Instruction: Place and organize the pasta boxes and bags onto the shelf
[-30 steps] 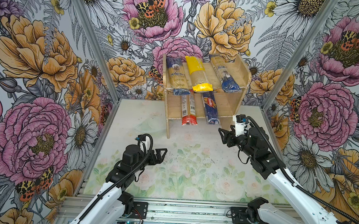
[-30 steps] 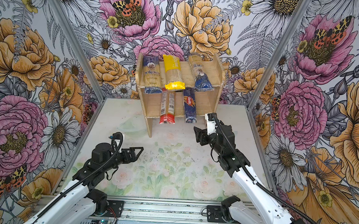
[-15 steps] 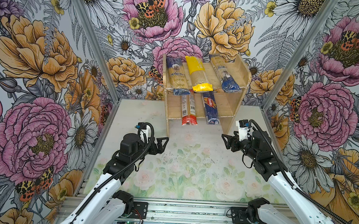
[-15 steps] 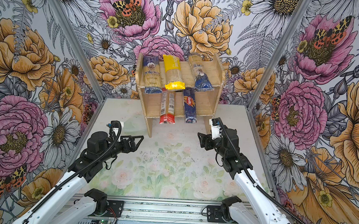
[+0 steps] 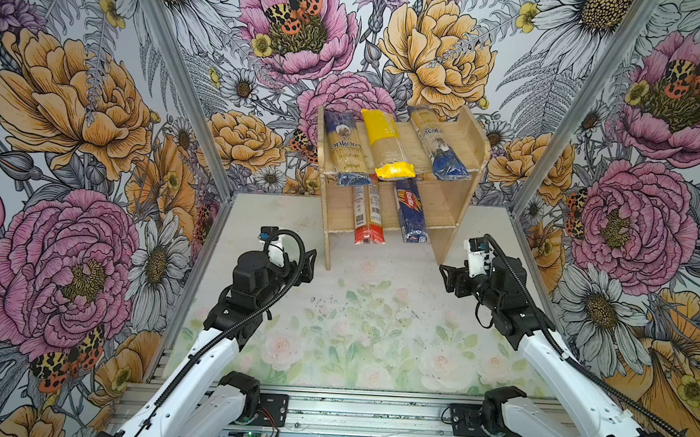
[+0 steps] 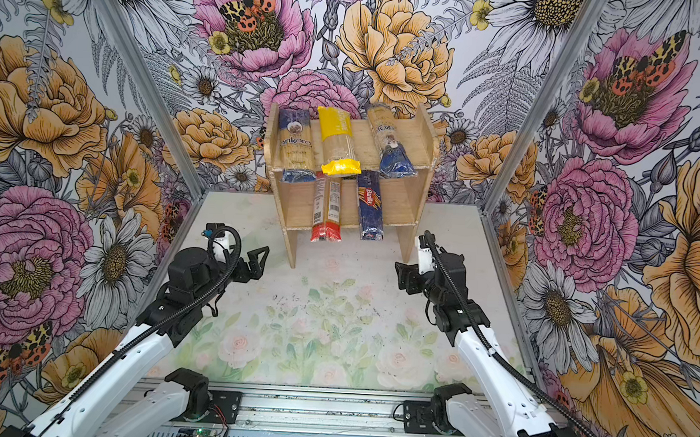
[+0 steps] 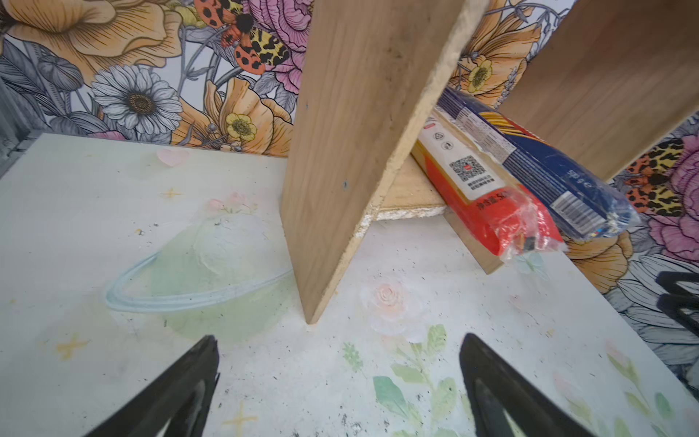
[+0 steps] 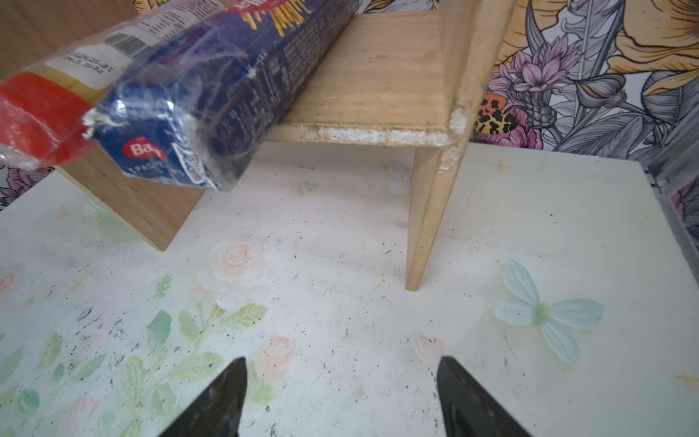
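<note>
Wooden and unpainted, the small two-tier shelf (image 5: 440,210) is standing at the back of the pale flower-printed tabletop (image 5: 353,336), close to the flowered rear wall (image 5: 351,40). All five long spaghetti packs are lying on it, running front to back.

On the upper tier you are looking at three of them. The blue-ended clear bag marked "ankara" (image 5: 346,148) is lying at the left and the yellow-ended bag (image 5: 386,144) in the middle. The slimmer blue-ended bag (image 5: 436,143) is lying at the right, angled a little. Their near ends are poking past the tier's front edge.

On the lower tier two packs are lying near the middle with a narrow gap between them in both top views. The red-ended pack (image 5: 367,214) is on the left and the dark blue "Barilla" pack (image 5: 411,213) on the right. Both are overhanging the front edge, and the wrist views are showing those ends close up.

Your left gripper (image 7: 338,359) is hovering over the tabletop just in front of the shelf's left side panel. Its jaws are standing wide apart with nothing between them. Your right gripper (image 8: 342,374) is hovering in front of the right side panel, jaws likewise spread wide and empty. Both grippers are sitting clear of the shelf and of every pack.
</note>
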Robot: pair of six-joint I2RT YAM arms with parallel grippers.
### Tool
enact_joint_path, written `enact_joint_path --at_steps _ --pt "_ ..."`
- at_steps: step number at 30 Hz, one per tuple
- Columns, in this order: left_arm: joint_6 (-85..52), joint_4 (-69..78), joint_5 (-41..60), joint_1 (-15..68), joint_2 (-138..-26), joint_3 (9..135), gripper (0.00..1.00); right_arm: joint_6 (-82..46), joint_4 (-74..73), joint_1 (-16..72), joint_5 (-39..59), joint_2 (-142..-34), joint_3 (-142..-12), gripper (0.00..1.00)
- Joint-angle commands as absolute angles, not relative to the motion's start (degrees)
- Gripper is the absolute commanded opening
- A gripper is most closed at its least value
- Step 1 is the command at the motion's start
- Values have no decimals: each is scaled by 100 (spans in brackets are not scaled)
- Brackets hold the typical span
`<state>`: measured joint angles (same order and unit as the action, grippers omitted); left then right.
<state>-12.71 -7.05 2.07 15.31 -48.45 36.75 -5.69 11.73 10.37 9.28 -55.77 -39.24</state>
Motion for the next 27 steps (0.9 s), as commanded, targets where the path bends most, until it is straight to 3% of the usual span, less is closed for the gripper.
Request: enact_joint_path --at_steps 1,10,16,27 --pt "-891 -88 7 1267 -5090 3599 99 -601 686 880 844 -5765 -3873 80" --pt "-561 781 99 343 -5896 3206 99 -429 -116 784 387 -6239 -3630 79" --pt "-215 2028 -172 101 -6194 2584 99 -315 -468 692 190 -6645 -3579 80" --pt "-98 2804 177 -227 -7190 2514 99 -282 -1399 458 8 -7175 -3337 79"
